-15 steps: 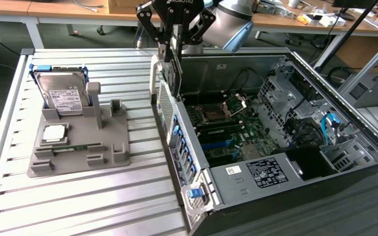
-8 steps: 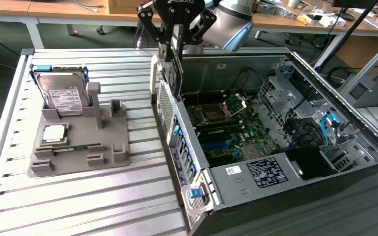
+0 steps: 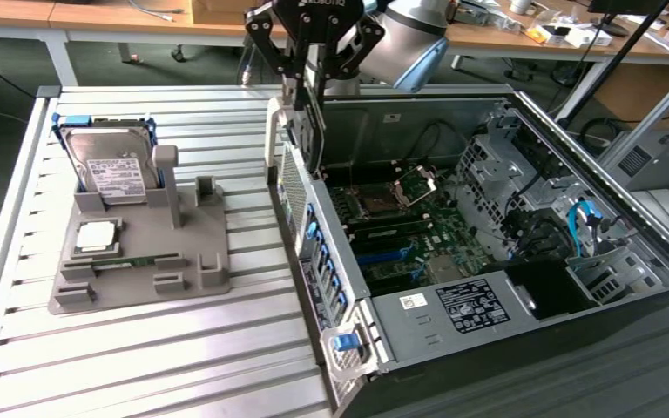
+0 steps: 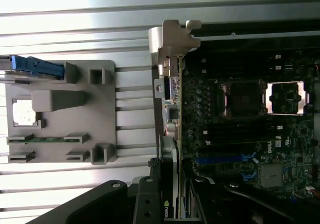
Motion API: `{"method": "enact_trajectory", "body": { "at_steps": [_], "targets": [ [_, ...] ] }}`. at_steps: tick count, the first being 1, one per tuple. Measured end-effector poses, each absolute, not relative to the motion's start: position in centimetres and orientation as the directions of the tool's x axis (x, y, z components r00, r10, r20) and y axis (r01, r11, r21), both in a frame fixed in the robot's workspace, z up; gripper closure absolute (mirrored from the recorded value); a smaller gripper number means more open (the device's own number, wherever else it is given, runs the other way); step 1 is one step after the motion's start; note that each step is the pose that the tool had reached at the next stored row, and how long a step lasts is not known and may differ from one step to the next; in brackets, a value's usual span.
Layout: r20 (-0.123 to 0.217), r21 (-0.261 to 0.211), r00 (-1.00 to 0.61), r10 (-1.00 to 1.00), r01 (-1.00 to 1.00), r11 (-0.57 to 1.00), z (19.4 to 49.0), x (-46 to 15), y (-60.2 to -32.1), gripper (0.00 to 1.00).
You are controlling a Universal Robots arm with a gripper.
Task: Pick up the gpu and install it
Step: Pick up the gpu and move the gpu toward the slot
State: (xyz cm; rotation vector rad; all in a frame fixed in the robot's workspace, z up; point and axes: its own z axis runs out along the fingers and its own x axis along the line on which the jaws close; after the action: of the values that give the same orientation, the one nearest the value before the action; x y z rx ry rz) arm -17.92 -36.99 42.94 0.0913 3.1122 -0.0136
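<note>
Black fingers (image 4: pixel 145 196) of the gripper (image 4: pixel 170 196) are seen closest in the wrist view, and they are closed on the graphics card (image 4: pixel 169 101). The card is pinched by its thin edge and is held standing up. Its silver bracket (image 4: pixel 175 38) is at the end far from the fingers.

In the exterior view the gripper (image 3: pixel 309 83) is seen high up, with the graphics card (image 3: pixel 309 131) hanging down from it. The bracket (image 3: pixel 273 131) is on the side toward the exterior view's left. The card is held in the air over the edge of the open computer case (image 3: pixel 428 322), on the side nearest the grey holder (image 3: pixel 195 235). It is not set into the green board (image 3: pixel 404 235) inside the case.

A hard drive (image 3: pixel 111 165) is stood up at the back of the grey holder. A small square chip (image 3: pixel 97 233) and a thin green memory stick (image 3: pixel 125 261) are laid on the holder too. Everything is placed on a table of silver slats (image 3: pixel 137 348).
</note>
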Motion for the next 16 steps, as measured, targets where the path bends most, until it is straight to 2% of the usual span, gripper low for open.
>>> {"method": "enact_trajectory", "body": {
  "at_steps": [16],
  "targets": [
    [-0.028,-0.008,-0.998,0.058,0.059,0.998,42.94,-17.60,-37.00,0.73]
  ]
}}
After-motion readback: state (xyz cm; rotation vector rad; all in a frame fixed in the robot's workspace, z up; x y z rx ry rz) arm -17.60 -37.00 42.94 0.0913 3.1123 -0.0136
